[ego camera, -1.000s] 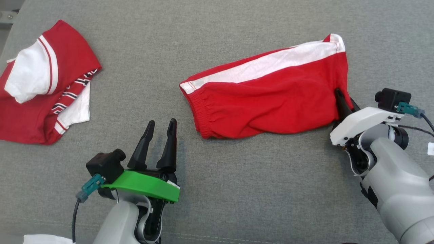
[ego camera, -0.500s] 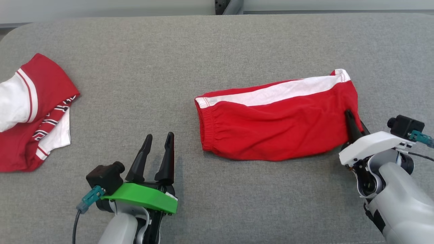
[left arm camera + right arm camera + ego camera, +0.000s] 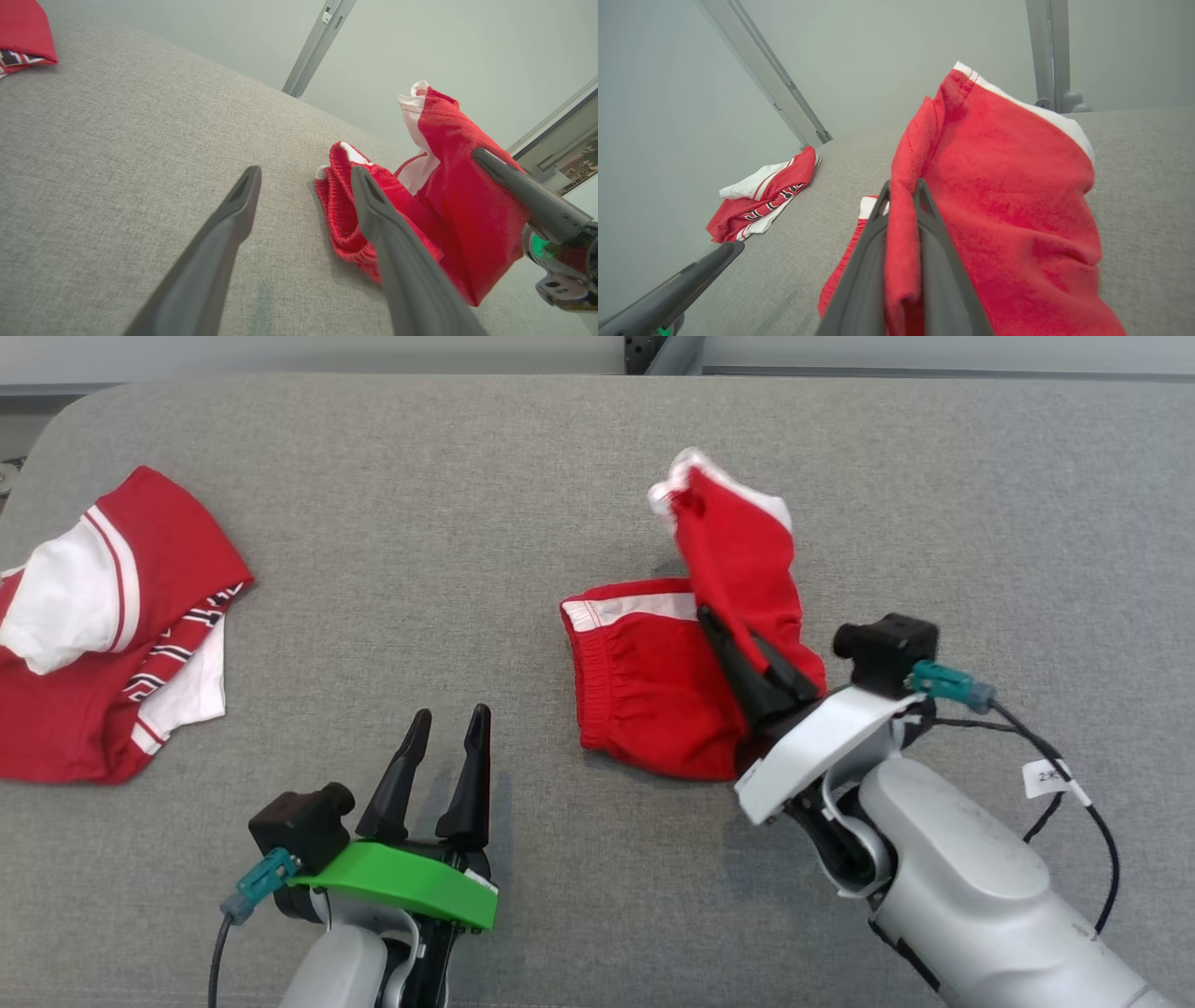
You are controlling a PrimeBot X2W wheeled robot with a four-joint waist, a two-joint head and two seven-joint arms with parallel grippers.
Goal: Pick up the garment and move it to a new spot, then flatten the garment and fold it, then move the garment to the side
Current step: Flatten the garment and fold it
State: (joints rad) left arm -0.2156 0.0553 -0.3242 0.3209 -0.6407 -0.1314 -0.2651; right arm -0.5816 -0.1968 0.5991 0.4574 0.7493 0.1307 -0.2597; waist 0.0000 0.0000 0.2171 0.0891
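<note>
- Right claw (image 3: pixel 721 627), pinching one end of the shorts (image 3: pixel 644 681), had lifted it leftward over the waistband half, so folding had begun.
- Left claw (image 3: pixel 451 711) stayed spread, idle.

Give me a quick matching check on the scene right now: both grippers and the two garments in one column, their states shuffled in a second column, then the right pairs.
1. left gripper
2. right gripper
3. red shorts
4. red-and-white garment

A. one end lifted, waistband end lying on the grey surface
B. shut on red cloth
C. open, holding nothing
D. bunched at the robot's far left, untouched

Pairs: 1-C, 2-B, 3-A, 4-D
</note>
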